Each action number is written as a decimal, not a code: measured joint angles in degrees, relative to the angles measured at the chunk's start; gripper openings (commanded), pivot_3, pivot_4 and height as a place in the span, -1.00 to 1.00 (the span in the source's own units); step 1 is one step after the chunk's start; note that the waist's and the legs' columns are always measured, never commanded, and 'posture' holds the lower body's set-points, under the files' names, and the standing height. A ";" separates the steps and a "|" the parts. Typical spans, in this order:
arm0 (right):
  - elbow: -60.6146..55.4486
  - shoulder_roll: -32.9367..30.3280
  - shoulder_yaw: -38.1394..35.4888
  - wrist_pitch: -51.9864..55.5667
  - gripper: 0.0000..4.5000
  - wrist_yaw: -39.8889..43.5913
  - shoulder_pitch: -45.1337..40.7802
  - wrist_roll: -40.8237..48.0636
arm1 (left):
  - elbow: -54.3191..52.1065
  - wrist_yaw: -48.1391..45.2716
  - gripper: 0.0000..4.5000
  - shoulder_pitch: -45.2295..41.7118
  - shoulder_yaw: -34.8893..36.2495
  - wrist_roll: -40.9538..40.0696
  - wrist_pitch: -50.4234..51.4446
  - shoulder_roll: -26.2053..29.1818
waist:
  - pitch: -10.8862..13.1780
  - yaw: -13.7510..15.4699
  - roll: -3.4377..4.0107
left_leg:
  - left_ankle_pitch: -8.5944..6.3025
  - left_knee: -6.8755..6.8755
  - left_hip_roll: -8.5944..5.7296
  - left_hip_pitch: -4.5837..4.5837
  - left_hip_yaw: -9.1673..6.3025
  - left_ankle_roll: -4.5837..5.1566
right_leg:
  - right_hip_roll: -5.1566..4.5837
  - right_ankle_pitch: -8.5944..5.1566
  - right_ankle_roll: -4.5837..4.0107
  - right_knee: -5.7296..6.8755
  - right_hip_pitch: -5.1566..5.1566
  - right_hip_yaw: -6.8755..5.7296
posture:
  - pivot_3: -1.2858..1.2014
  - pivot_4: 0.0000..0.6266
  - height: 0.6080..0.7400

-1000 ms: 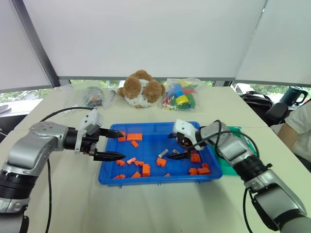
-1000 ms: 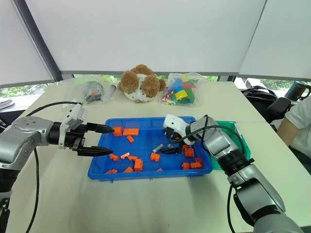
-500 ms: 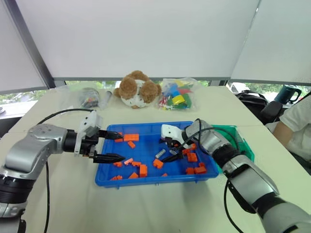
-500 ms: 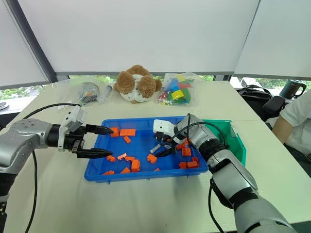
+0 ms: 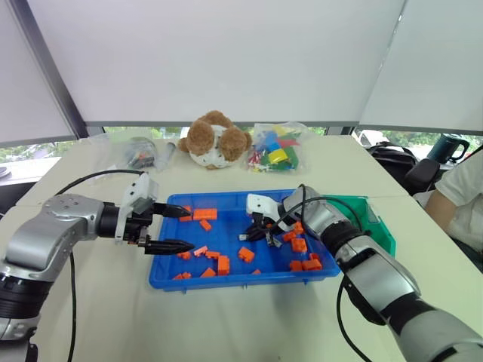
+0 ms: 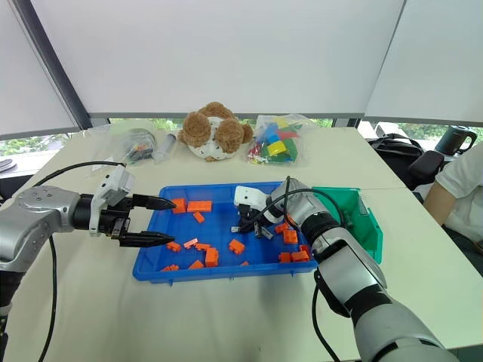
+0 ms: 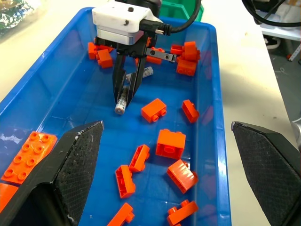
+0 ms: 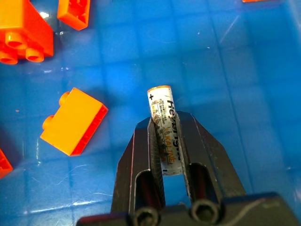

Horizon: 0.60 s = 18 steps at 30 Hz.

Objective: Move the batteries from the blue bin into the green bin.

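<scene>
Gripping stage, first battery.

Head views: right gripper [image 6: 245,224] low inside the blue bin [image 6: 155,260], among orange bricks [image 6: 237,246]; green bin [image 6: 355,219] just beside the blue bin's right end; left gripper [image 5: 175,228] spread wide and empty over the left end.

Left wrist view: right gripper's fingers pinch a battery [image 7: 121,100] lying on the bin floor; a second battery [image 7: 146,72] lies behind.

Right wrist view: fingers clamped on the battery's sides, label legible.

Next, in my judgement: lift clear, carry right, release over the green bin.
</scene>
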 measured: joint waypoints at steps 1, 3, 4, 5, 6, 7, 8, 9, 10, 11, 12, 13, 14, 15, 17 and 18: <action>-4.83 -1.52 -1.22 2.71 -0.99 -0.46 2.13 0.49 | 0.04 -0.03 1.00 -0.30 -0.11 -0.01 -0.04 -0.13 | 0.01 0.18 0.01 | 0.00 0.00 0.00 -0.03 -0.01 0.00 | 0.00 0.00 0.00 -0.01 -0.01 0.00 | 0.03 -0.52 0.89; -19.75 -7.82 -5.53 9.34 -0.99 -1.47 7.10 1.73 | 0.31 -0.16 1.00 -0.62 -0.21 -0.01 -0.21 -0.25 | 0.06 0.73 0.10 | 0.00 0.00 -0.01 -0.11 -0.01 0.00 | -0.05 0.00 0.01 -0.05 -0.05 -0.01 | 0.03 -0.52 0.89; -20.99 -8.68 -6.15 10.01 -0.99 -1.62 7.18 1.77 | 0.44 -0.19 1.00 -0.62 -0.21 -0.01 -0.21 -0.25 | 0.07 0.81 0.10 | 0.00 0.02 -0.01 -0.11 0.01 0.00 | -0.06 0.00 0.01 -0.05 -0.06 -0.01 | 0.03 -0.52 0.89; -28.16 -12.15 -9.07 14.07 -0.99 -2.66 8.83 2.04 | 0.54 -0.25 1.00 -0.99 -0.35 -0.02 -0.30 -0.59 | 0.07 1.05 0.11 | 0.00 -0.02 -0.01 -0.14 0.00 0.00 | -0.05 0.00 0.01 -0.11 -0.07 -0.01 | 0.03 -0.52 0.89; -34.44 -15.40 -11.87 17.75 -0.99 -3.40 9.93 2.60 | 0.64 -0.39 1.00 -0.99 -0.37 -0.01 -0.36 -0.60 | 0.07 1.22 0.11 | 0.00 -0.01 -0.01 -0.13 0.00 -0.01 | -0.04 0.00 0.01 -0.10 -0.09 -0.01 | 0.03 -0.52 0.89; -38.18 -17.32 -14.03 20.46 -0.99 -3.97 10.13 2.88 | 0.87 -0.46 1.00 -1.08 -0.40 0.00 -0.37 -0.63 | 0.07 1.33 0.10 | 0.00 -0.02 -0.01 -0.10 0.00 -0.01 | -0.03 0.00 0.00 -0.10 -0.08 -0.01 | 0.03 -0.52 0.89; -43.09 -19.62 -16.57 23.79 -0.99 -4.63 10.92 3.58 | 1.06 -0.57 1.00 -1.42 -0.58 0.00 -0.42 -0.94 | 0.07 1.35 0.10 | 0.00 -0.04 0.00 -0.08 0.00 0.00 | 0.00 0.00 0.00 -0.11 -0.08 -0.01 | 0.03 -0.52 0.89; -46.54 -21.47 -18.48 26.16 -0.99 -4.98 11.83 3.95 | 1.17 -0.65 1.00 -1.62 -0.71 0.01 -0.46 -1.10 | 0.06 1.31 0.09 | -0.01 -0.05 0.00 -0.04 0.00 0.00 | 0.01 0.00 0.00 -0.10 -0.07 -0.01 | 0.03 -0.52 0.89; -50.01 -24.34 -20.39 28.61 -0.99 -5.20 13.94 4.37 | 1.26 -0.77 1.00 -2.22 -0.85 0.01 -0.50 -1.62 | 0.06 1.43 0.08 | -0.01 -0.05 0.00 -0.04 0.00 0.00 | 0.01 -0.01 -0.01 -0.11 -0.05 -0.01 | 0.03 -0.52 0.89; -52.39 -27.34 -22.06 30.72 -0.99 -5.52 16.42 4.56 | 1.38 -1.08 1.00 -2.40 -0.88 0.00 -0.59 -1.70 | 0.06 1.63 0.08 | -0.01 -0.04 0.00 -0.05 0.00 0.00 | 0.00 -0.01 -0.01 -0.14 -0.02 -0.01 | 0.03 -0.52 0.89; -53.12 -29.62 -23.31 32.31 -0.99 -5.90 18.47 4.53 | 1.76 -1.30 1.00 -2.43 -0.84 0.04 -0.61 -1.67 | 0.05 1.66 0.08 | -0.01 -0.02 -0.01 -0.04 0.01 0.01 | -0.02 -0.01 -0.01 -0.17 -0.01 0.00 | 0.03 -0.52 0.89; -53.70 -31.43 -24.10 33.63 -0.99 -6.49 20.29 4.36 | 2.15 -1.45 1.00 -2.49 -0.87 0.11 -0.62 -1.71 | 0.06 1.65 0.08 | -0.02 -0.01 -0.02 -0.05 0.04 0.01 | -0.02 -0.01 -0.01 -0.22 0.00 0.02 | 0.03 -0.52 0.89; -54.20 -33.45 -24.82 34.93 -0.99 -7.25 22.68 4.13 | 2.47 -1.70 1.00 -2.59 -0.94 0.23 -0.65 -1.89 | 0.06 1.57 0.08 | -0.02 0.01 -0.02 -0.05 0.04 0.02 | -0.02 -0.01 -0.01 -0.21 0.00 0.03 | 0.03 -0.52 0.89; -54.72 -34.47 -25.39 36.12 -0.99 -7.79 24.30 4.04 | 2.60 -1.91 1.00 -2.68 -1.01 0.28 -0.74 -2.09 | 0.06 1.52 0.08 | -0.02 0.00 -0.02 -0.05 0.04 0.02 | -0.01 -0.01 -0.01 -0.20 0.00 0.03 | 0.03 -0.52 0.89; -56.81 -36.38 -26.35 38.25 -0.99 -8.86 28.22 4.09 | 3.05 -2.31 1.00 -3.64 -1.50 0.35 -0.82 -3.07 | 0.05 1.45 0.08 | -0.02 -0.02 -0.01 -0.02 0.02 0.02 | 0.02 -0.01 -0.01 -0.18 -0.01 0.04 | 0.03 -0.52 0.89; -57.35 -36.84 -26.57 39.08 -0.99 -9.27 29.85 4.12 | 3.40 -2.41 1.00 -4.02 -1.67 0.35 -0.86 -3.33 | 0.05 1.40 0.08 | -0.02 -0.03 -0.01 -0.02 0.01 0.02 | 0.02 -0.01 -0.01 -0.18 -0.01 0.04 | 0.03 -0.52 0.89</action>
